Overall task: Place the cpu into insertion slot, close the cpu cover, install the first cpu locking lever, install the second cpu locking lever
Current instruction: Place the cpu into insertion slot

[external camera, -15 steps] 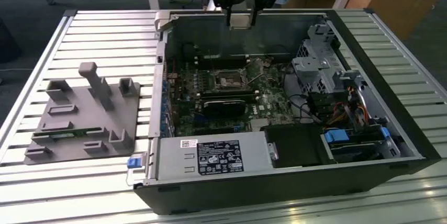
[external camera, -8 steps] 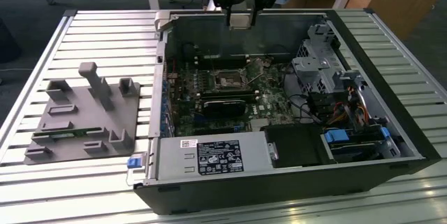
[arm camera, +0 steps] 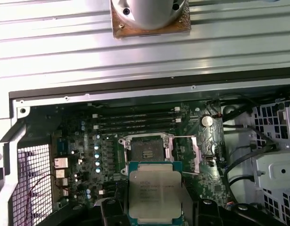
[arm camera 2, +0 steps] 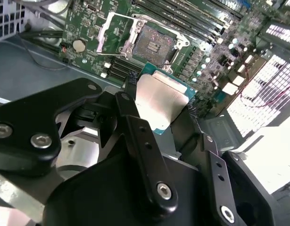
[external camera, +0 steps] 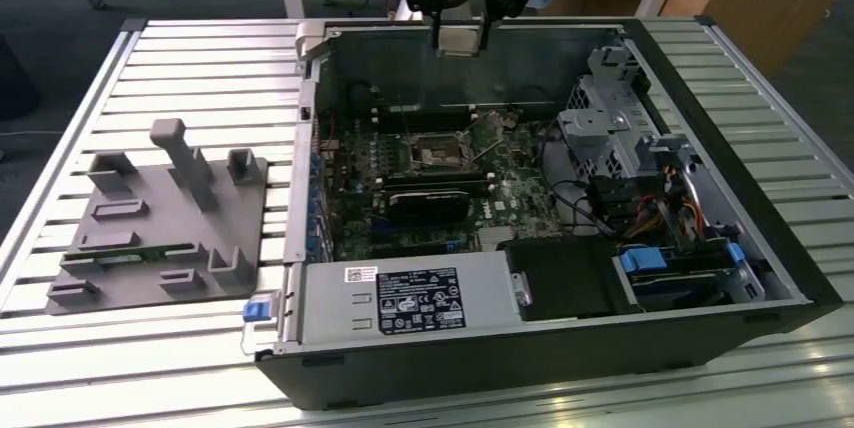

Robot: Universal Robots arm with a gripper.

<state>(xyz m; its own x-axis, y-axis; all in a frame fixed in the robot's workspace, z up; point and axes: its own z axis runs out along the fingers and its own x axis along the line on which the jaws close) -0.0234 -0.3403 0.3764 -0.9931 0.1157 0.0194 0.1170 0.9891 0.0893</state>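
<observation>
Between gripper (arm camera 2: 161, 94) jaws — cpu (arm camera 2: 160, 106), clamped.

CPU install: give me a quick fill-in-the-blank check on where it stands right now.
The cpu is gripped between the ___. The insertion slot is ___, with no chip in it. The cpu cover is swung ___, off the slot. In the exterior view the gripper hangs ___ the computer case.
Missing words: jaws; empty; open; above.
</observation>
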